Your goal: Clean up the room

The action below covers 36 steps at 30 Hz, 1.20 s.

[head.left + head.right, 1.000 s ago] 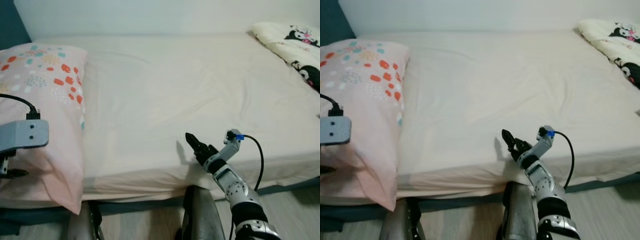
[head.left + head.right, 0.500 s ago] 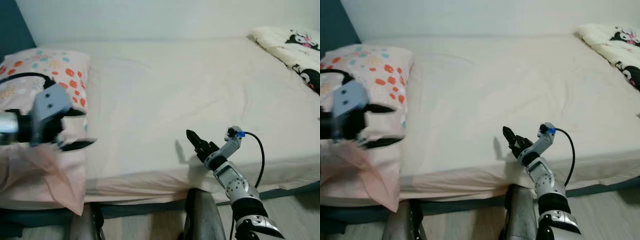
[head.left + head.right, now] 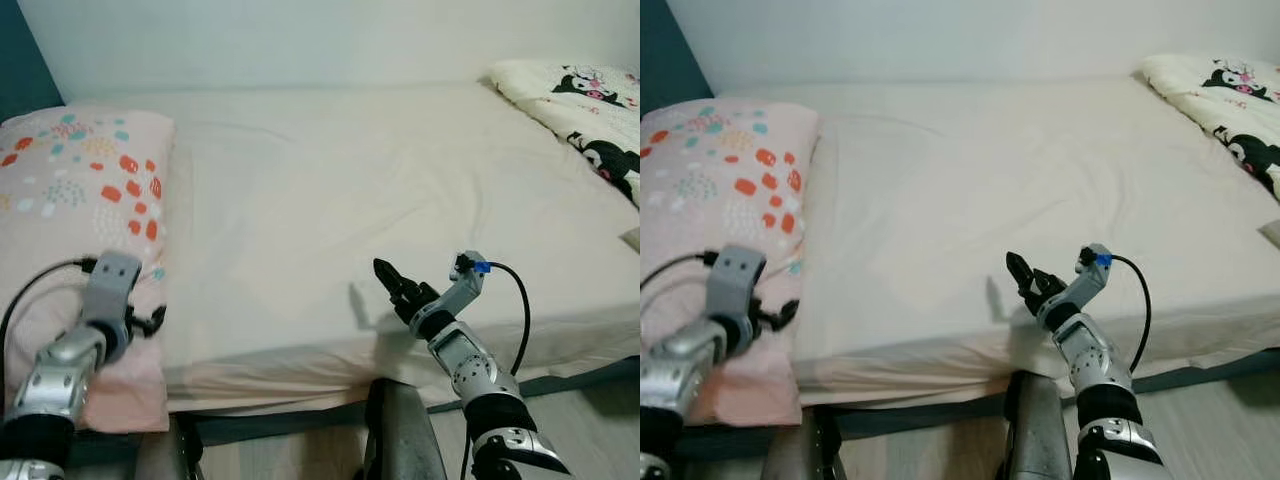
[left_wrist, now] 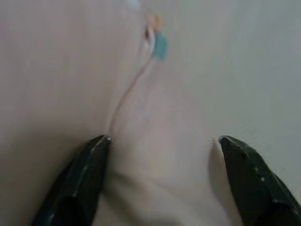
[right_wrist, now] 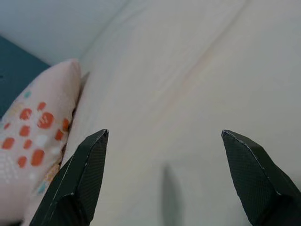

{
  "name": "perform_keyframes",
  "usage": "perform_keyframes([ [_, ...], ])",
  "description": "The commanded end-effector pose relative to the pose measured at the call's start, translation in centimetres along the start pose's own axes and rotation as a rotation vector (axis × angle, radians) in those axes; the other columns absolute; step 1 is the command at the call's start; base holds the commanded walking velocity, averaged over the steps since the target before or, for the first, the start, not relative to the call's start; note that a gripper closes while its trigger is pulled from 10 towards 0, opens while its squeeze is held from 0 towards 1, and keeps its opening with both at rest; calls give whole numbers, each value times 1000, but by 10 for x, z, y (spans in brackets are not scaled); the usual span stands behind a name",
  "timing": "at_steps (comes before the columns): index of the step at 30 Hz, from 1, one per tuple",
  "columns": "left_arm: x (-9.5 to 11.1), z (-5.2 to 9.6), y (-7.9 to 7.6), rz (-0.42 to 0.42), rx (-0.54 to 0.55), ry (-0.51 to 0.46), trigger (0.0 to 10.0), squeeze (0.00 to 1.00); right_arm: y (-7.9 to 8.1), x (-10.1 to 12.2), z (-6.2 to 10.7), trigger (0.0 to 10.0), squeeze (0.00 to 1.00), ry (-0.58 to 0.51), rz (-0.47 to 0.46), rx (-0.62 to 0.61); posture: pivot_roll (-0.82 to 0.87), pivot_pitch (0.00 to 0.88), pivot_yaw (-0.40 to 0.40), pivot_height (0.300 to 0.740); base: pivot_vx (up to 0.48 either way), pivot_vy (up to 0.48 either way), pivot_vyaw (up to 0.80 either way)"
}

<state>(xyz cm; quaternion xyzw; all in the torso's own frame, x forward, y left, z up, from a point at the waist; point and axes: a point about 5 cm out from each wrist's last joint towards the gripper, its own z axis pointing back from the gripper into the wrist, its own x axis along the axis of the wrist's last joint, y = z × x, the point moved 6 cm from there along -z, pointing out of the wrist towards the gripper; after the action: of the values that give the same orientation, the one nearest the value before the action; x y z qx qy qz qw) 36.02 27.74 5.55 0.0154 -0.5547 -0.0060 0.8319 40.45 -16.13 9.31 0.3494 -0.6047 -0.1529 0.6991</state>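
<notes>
Cream bedsheet stretches wide as the left gripper spreads its fingers empty over the near corner of the spotted pink pillow at the bed's left end, seemingly lining up a grab, while the right gripper hovers wide open and empty above the front edge, apparently waiting its turn.

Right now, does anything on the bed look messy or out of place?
Mostly tidy. The pink pillow lies flat at the left end, and the sheet shows only light wrinkles. The cartoon-print blanket sits bunched at the far right corner rather than spread out.
</notes>
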Motion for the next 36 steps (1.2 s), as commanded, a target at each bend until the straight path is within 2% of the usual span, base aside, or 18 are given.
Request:
perform_keyframes([
  [1,-36,5,-24,196,-129,59,10000,0,-4,1,1,10000,0,1,21,-14,64,76,-50,350,0,0,0],
  [2,-36,5,-24,196,-129,59,10000,0,-4,1,1,10000,0,1,21,-14,64,76,-50,350,0,0,0],
  [5,-6,12,-68,340,-371,-93,10000,0,-5,4,0,10000,0,-3,39,-27,65,68,-51,350,0,0,0],
  [7,12,15,-81,380,-436,-169,10000,0,-6,7,-1,10000,0,-7,46,-34,64,64,-51,350,0,0,0],
  [11,30,18,-88,403,-476,-240,10000,0,-6,9,-2,10000,0,-10,50,-36,62,56,-51,350,0,0,0],
  [12,57,28,-100,430,-575,-342,10000,0,-5,11,-3,10000,0,-13,56,-35,60,53,-52,350,0,0,0],
  [13,57,28,-100,430,-575,-342,10000,0,-5,11,-3,10000,0,-13,56,-35,60,53,-52,350,0,0,0],
  [14,70,36,-107,442,-639,-392,10000,0,-5,12,-3,10000,0,-14,60,-35,59,50,-52,350,0,0,0],
  [16,70,36,-107,442,-639,-392,10000,0,-5,12,-3,10000,0,-14,60,-35,59,50,-52,350,0,0,0],
  [17,99,58,-123,474,-785,-502,10000,0,-6,18,-3,10000,0,-41,75,-35,62,38,-56,350,0,0,0],
  [18,112,68,-128,486,-829,-549,10000,0,-9,22,-3,10000,0,-53,90,-49,62,36,-56,355,0,0,0],
  [19,112,68,-128,486,-829,-549,10000,0,-9,22,-3,10000,0,-53,90,-49,62,36,-56,355,0,0,0],
  [20,123,69,-132,508,-818,-568,10000,0,-10,25,-2,10000,0,-63,101,-57,62,33,-56,359,0,0,0],
  [23,126,60,-135,517,-738,-550,10000,0,-12,27,-2,10000,0,-65,117,-65,60,27,-52,369,0,0,0],
  [28,121,53,-138,510,-693,-519,10000,0,-12,27,-3,10000,0,-65,121,-66,60,23,-53,374,0,0,0],
  [29,94,33,-139,461,-570,-408,10000,0,-13,17,-1,10000,0,-46,128,-71,55,18,-57,383,-480,0,0],
  [32,79,28,-137,449,-531,-363,10000,0,-15,9,1,10000,0,-29,130,-77,52,15,-57,393,-480,0,0],
  [36,70,33,-134,457,-548,-371,10000,0,-21,1,5,10000,0,-12,138,-92,54,17,-53,411,-120,0,0],
])
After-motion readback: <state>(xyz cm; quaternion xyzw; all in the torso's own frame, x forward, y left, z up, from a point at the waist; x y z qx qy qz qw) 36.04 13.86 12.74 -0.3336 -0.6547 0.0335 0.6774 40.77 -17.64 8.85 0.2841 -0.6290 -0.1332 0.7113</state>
